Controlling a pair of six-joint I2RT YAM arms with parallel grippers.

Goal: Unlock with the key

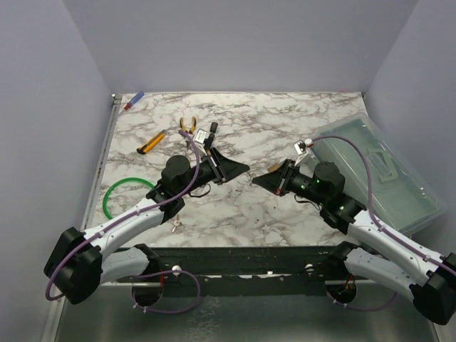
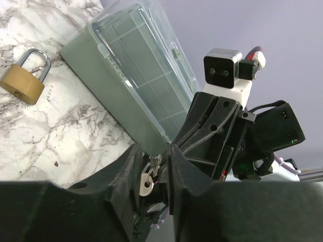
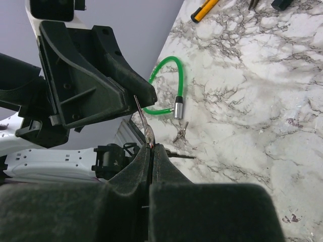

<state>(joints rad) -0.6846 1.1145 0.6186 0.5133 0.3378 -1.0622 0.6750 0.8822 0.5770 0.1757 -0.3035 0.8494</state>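
Observation:
My right gripper (image 3: 152, 146) is shut on the small silver key (image 3: 149, 135), which sticks out edge-on from its tips. My left gripper (image 2: 154, 151) faces it tip to tip, and the key's head (image 2: 146, 182) hangs in the narrow gap between the left fingers. The head rests near one finger and a gap shows on the other side. Seen from above, the left gripper (image 1: 242, 168) and right gripper (image 1: 258, 181) meet over the middle of the marble table. A brass padlock (image 2: 22, 83) with its shackle closed lies flat on the marble, apart from both grippers.
A clear plastic box (image 1: 381, 174) lies at the right side. A green cable lock (image 1: 121, 191) with its own keys (image 3: 180, 132) lies at the left. A yellow utility knife (image 1: 151, 142), pliers (image 1: 188, 125) and a marker (image 1: 133, 100) lie at the back left.

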